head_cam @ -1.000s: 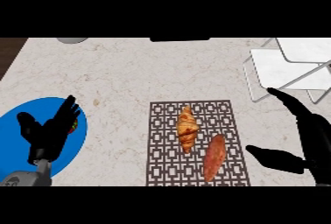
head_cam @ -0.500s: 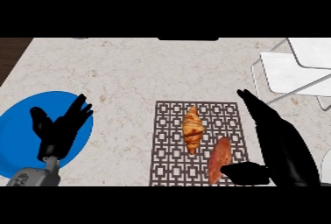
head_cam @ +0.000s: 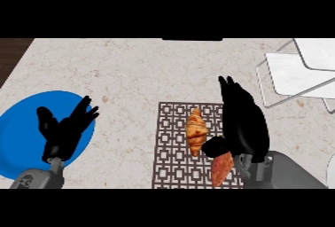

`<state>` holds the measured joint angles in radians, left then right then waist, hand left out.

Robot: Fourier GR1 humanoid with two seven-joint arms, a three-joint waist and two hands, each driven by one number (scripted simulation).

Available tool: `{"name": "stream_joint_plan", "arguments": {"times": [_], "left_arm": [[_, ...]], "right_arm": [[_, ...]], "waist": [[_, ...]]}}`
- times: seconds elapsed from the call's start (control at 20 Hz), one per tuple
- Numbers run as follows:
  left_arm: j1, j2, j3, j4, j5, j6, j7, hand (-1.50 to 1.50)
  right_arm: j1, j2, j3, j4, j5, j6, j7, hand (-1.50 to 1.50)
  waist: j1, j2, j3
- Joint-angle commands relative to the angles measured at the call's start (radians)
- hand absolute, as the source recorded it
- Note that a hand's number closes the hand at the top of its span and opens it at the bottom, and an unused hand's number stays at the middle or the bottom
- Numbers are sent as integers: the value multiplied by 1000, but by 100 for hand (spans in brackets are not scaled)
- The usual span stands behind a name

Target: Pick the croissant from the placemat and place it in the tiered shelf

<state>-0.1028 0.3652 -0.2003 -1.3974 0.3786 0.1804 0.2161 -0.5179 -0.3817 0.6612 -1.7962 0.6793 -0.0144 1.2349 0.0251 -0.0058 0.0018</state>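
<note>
A golden croissant (head_cam: 195,131) lies on the brown patterned placemat (head_cam: 171,159) in the middle of the counter. My right hand (head_cam: 243,119) hovers open just right of the croissant, fingers straight and pointing away, thumb (head_cam: 215,146) near the croissant's near end. A reddish-orange elongated food item (head_cam: 221,168) lies on the mat below that hand, partly hidden by it. The white tiered shelf (head_cam: 302,73) stands at the far right. My left hand (head_cam: 64,131) rests open at the lower left, fingers up, over a blue plate.
The blue plate (head_cam: 20,128) lies at the left edge on the speckled counter. A dark strip of the counter's edge shows at the top left corner. A dark object (head_cam: 192,39) sits at the far edge.
My right hand has moved left and forward, now right next to the croissant and over the reddish item. The view has shifted slightly; the left hand stays put.
</note>
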Motion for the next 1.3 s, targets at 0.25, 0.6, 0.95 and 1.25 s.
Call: {"name": "stream_joint_plan", "arguments": {"times": [0.25, 0.6, 0.95, 1.25], "left_arm": [[33, 25, 12, 20, -12, 17, 50, 0], [62, -1, 23, 60, -10, 14, 8, 0], [42, -27, 14, 77, -36, 29, -3, 0], [50, -4, 33, 47, -17, 8, 34, 0]], "right_arm": [[-102, 263, -20, 277, 96, 155, 252, -150], [-39, 371, -26, 421, 233, 134, 253, -150], [-81, 380, -67, 440, 279, 182, 253, -150], [-27, 380, -18, 543, 315, 60, 250, -150]], "waist": [[-3, 4, -5], [-28, 4, -4], [-31, 1, -4], [-9, 7, -2]]}}
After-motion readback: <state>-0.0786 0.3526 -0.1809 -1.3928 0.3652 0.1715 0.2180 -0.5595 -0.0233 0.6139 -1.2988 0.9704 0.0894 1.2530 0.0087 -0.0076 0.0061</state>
